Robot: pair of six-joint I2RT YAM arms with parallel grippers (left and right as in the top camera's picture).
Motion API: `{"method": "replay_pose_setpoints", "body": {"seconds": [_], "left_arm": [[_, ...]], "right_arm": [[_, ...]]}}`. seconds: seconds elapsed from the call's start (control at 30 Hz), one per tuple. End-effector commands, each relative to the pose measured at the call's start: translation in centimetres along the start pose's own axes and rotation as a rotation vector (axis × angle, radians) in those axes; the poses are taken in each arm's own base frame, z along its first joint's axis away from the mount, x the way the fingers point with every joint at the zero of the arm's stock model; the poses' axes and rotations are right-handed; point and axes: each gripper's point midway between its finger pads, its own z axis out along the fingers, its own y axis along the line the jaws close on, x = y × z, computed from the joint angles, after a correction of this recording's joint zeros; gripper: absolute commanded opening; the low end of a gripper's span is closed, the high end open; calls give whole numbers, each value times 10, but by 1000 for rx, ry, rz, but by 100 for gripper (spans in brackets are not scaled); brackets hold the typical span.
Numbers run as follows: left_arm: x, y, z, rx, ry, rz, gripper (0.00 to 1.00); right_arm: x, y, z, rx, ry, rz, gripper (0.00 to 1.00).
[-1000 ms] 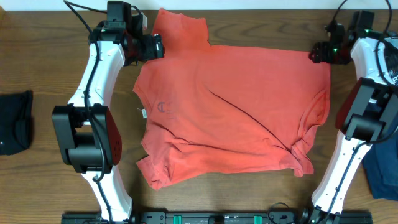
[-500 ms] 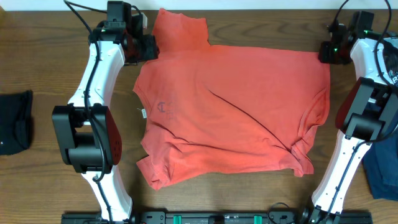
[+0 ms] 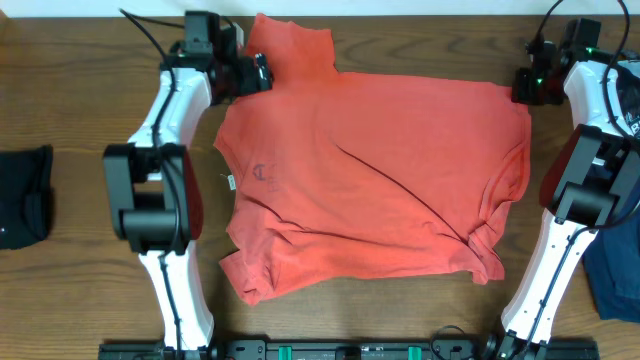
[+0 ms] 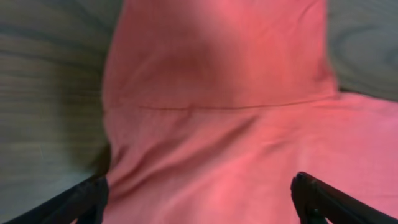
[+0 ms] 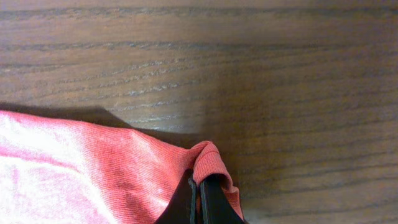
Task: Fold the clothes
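Wooden desk (image 3: 80,100) carries a coral-red T-shirt (image 3: 380,190) spread flat, a navy shirt (image 3: 615,280) nearest right and a black garment (image 3: 22,195) at the left edge. Farther back, the left gripper (image 3: 262,72) hovers spread wide over the sleeve (image 3: 292,42), and the right gripper (image 5: 199,193) pinches the T-shirt's far right corner.

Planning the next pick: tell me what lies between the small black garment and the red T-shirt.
Overhead view: between black garment and T-shirt, bare table, then the left arm; nothing else.

T-shirt (image 3: 380,190): soft matt knit cloth, fine rib at edge. Table (image 3: 70,90): dk wood, clear grain, low sheen. Arm casings (image 3: 175,100): smooth glossy wht plastic, blk joints matt
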Motion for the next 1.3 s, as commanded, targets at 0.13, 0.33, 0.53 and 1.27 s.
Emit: {"method": "replay_pose_setpoints", "body": {"seconds": [0.13, 0.33, 0.53, 1.27], "left_arm": [[3, 20, 22, 28, 15, -73, 99], [-17, 44, 14, 34, -53, -139, 98], [-34, 51, 11, 56, -116, -172, 98], [-4, 11, 61, 159, -32, -169, 79]], "right_arm": [[49, 2, 38, -15, 166, 42, 1], [50, 2, 38, -16, 170, 42, 1], [52, 2, 38, -17, 177, 39, 1], [55, 0, 37, -18, 186, 44, 1]]}}
